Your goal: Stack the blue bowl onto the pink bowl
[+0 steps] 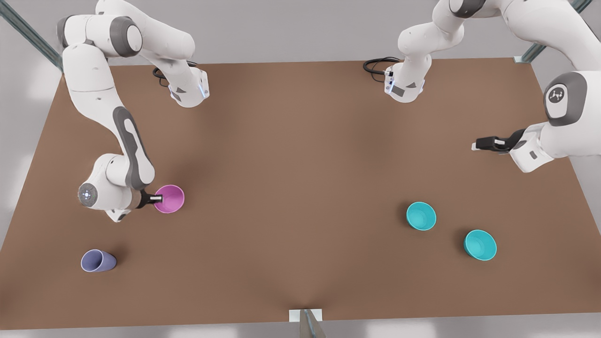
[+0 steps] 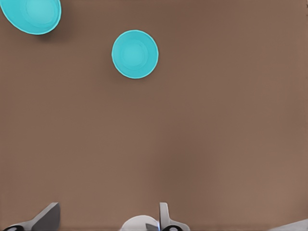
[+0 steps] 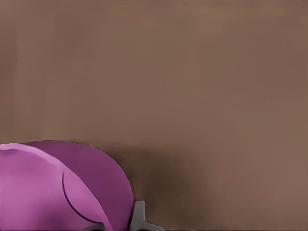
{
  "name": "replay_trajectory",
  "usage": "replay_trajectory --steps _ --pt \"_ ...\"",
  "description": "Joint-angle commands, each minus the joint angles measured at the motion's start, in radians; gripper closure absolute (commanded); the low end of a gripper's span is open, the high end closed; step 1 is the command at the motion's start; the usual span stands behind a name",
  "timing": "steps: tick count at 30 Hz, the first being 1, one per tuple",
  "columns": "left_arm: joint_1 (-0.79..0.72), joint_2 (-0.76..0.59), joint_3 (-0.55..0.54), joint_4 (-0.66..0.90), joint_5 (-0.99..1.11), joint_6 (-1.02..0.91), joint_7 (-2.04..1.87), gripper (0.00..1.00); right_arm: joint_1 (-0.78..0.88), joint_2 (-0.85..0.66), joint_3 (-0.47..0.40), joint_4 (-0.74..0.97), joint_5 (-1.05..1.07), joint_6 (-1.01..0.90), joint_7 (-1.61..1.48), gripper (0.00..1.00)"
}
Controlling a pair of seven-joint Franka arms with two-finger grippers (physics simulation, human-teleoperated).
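The right gripper sits at the pink bowl, at about eight o'clock on the brown table in the front view, its dark fingers clamped on the bowl's rim on the side nearest that view's left. In the right wrist view the pink bowl looms close with one pale finger just outside its wall, and the bowl looks tilted there. This arm comes down from a shoulder at the far-left corner, folds at a grey-banded elbow and ends in a wrist lying almost level with the table, a ring of small lights on its round end cap. The left gripper hovers at about three o'clock, pointing toward the front view's left, well apart from any bowl; its wrist also lies level, reached from a shoulder off the far-right corner, with a small white logo on a grey joint cover and no readable writing. In the left wrist view its fingers stand apart over bare table. The blue bowl stands upright at about four o'clock, between the table's middle and a second teal bowl near it toward five o'clock; both also show in the left wrist view, the blue bowl being the nearer. A lavender cup stands upright at about seven o'clock.
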State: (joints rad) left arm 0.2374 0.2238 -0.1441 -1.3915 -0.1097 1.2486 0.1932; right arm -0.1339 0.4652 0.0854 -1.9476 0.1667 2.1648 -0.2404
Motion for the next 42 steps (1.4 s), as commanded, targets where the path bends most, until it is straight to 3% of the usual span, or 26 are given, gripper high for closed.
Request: replay_trajectory --steps 1,4,8,10,16,18,21,22,25,27,28,30,31,35,37,41,42 --pt "-0.003 -0.001 -0.015 0.002 0.002 -0.018 -0.001 0.00 0.092 -0.033 0.048 0.010 0.095 -0.100 0.245 0.79" --pt "-0.001 -0.001 -0.015 0.002 0.001 -0.023 -0.001 0.00 0.342 0.029 0.060 0.179 0.234 -0.085 0.685 0.79" --pt "-0.003 0.005 -0.011 0.002 -0.002 -0.018 -0.051 0.00 0.681 0.322 -0.002 0.607 0.225 -0.019 1.276 0.79" --pt "-0.001 0.006 -0.011 0.002 -0.002 -0.018 -0.052 0.00 0.734 0.418 -0.032 0.679 0.223 -0.002 1.285 0.79" --pt "-0.007 0.019 -0.011 0.000 -0.007 0.003 -0.054 0.00 0.708 0.486 -0.030 0.701 0.235 -0.002 1.225 0.79" --pt "-0.009 0.041 -0.011 0.000 -0.004 0.061 -0.052 0.00 0.708 0.490 -0.027 0.705 0.235 -0.003 1.227 0.00" --pt "-0.016 0.115 -0.012 0.000 0.041 0.143 -0.063 0.00 0.682 0.464 -0.023 0.707 0.235 -0.029 1.225 0.00" --pt "-0.055 0.178 -0.005 -0.003 0.042 0.279 -0.171 0.00 0.657 0.438 -0.018 0.710 0.234 -0.080 1.219 0.00" --pt "-0.081 0.348 0.026 -0.020 0.042 0.566 -0.173 0.00 0.495 0.392 -0.035 0.808 0.209 -0.618 0.943 0.00" --pt "-0.086 0.427 0.035 -0.034 0.035 0.736 -0.170 0.00 0.288 0.354 -0.027 0.846 0.079 -0.807 0.598 0.00" --pt "-0.086 0.454 0.043 -0.043 0.033 0.750 -0.153 0.00 0.261 0.307 -0.038 0.855 0.008 -0.876 0.478 0.00" --pt "-0.067 0.474 0.044 -0.075 -0.028 0.792 -0.146 0.00 0.235 0.121 -0.038 0.842 -0.262 -0.913 0.274 0.00" --pt "-0.067 0.486 0.044 -0.075 -0.041 0.807 -0.130 0.00 0.220 0.024 -0.041 0.842 -0.288 -0.948 0.188 0.00" --pt "-0.072 0.525 0.044 -0.078 -0.041 0.835 -0.129 0.00 0.215 -0.152 -0.035 0.875 -0.292 -1.016 0.158 0.00" --pt "-0.075 0.531 0.044 -0.096 -0.039 0.833 -0.110 0.00 0.204 -0.306 -0.036 0.764 -0.282 -1.001 0.165 0.00" --pt "-0.081 0.554 0.044 -0.098 -0.041 0.833 -0.110 0.01 0.195 -0.369 -0.035 0.664 -0.271 -0.939 0.167 0.00" --pt "-0.086 0.554 0.044 -0.103 -0.041 0.833 -0.112 0.16 0.194 -0.367 -0.035 0.664 -0.273 -0.939 0.167 0.00"
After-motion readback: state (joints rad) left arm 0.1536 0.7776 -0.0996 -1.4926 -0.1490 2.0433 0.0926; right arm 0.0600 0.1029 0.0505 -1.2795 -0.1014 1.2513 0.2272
